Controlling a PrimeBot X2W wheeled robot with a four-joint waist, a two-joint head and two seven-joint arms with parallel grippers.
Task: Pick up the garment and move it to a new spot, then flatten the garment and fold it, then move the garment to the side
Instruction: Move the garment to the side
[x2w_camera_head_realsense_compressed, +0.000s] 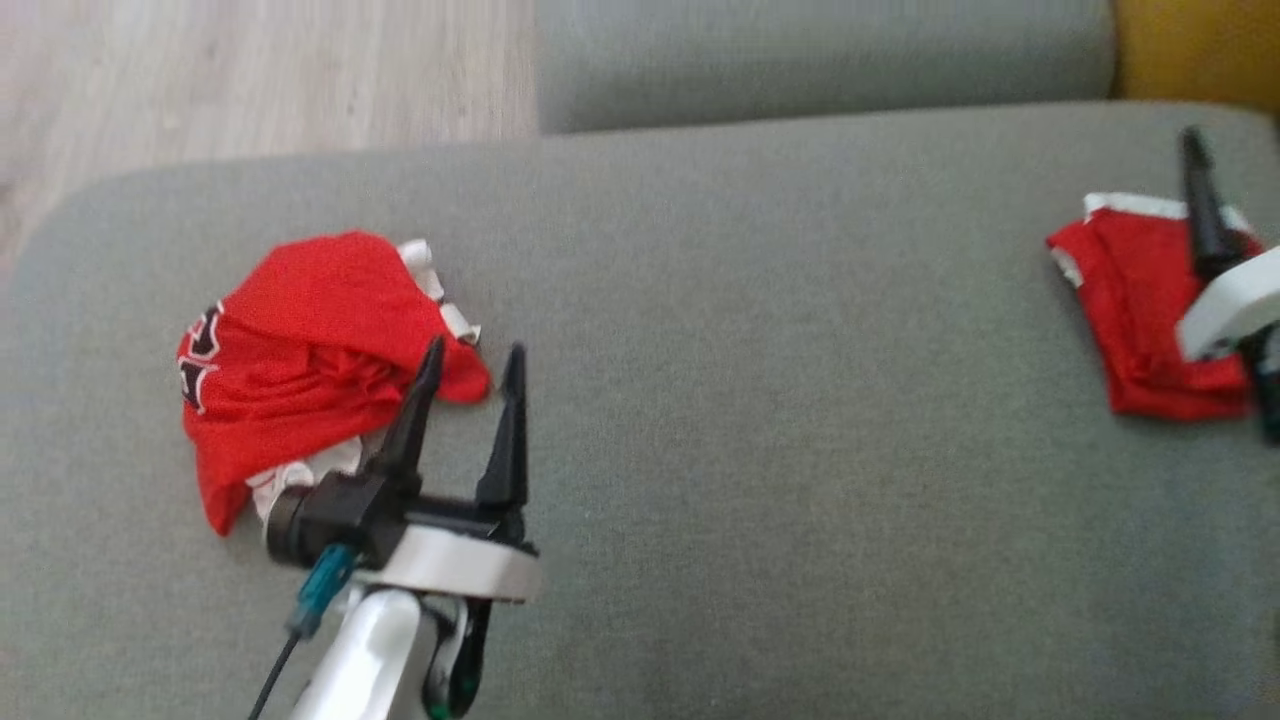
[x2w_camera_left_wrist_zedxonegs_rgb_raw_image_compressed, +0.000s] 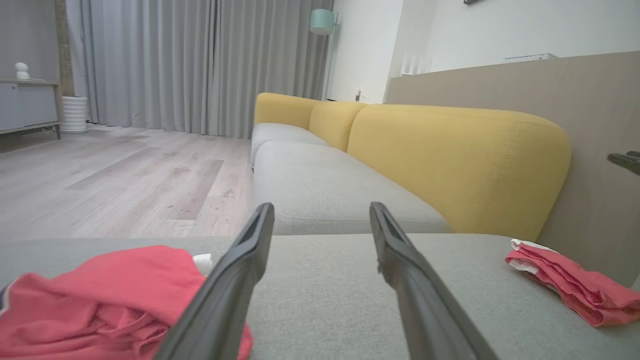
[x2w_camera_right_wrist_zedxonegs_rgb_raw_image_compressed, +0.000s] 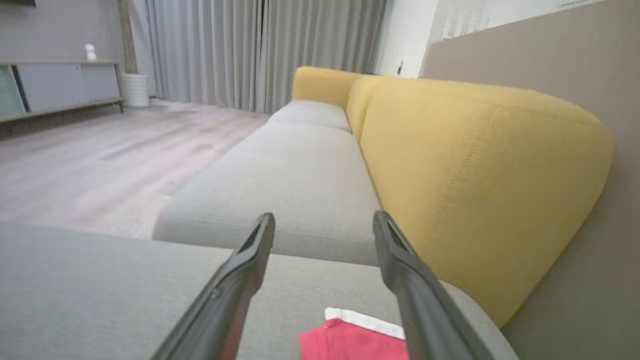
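Jaws spread, both sides — red garment (x2w_camera_head_realsense_compressed: 1135, 300) folded, white-edged.

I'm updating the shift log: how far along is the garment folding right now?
Done: one folded red garment lies near the right edge of the grey cushion, with the right gripper open above it, not holding it. In hand: nothing is gripped, and the left gripper stands open beside the crumpled red garment. Left: that heap looks unflattened and unfolded, so it likely needs the whole routine.
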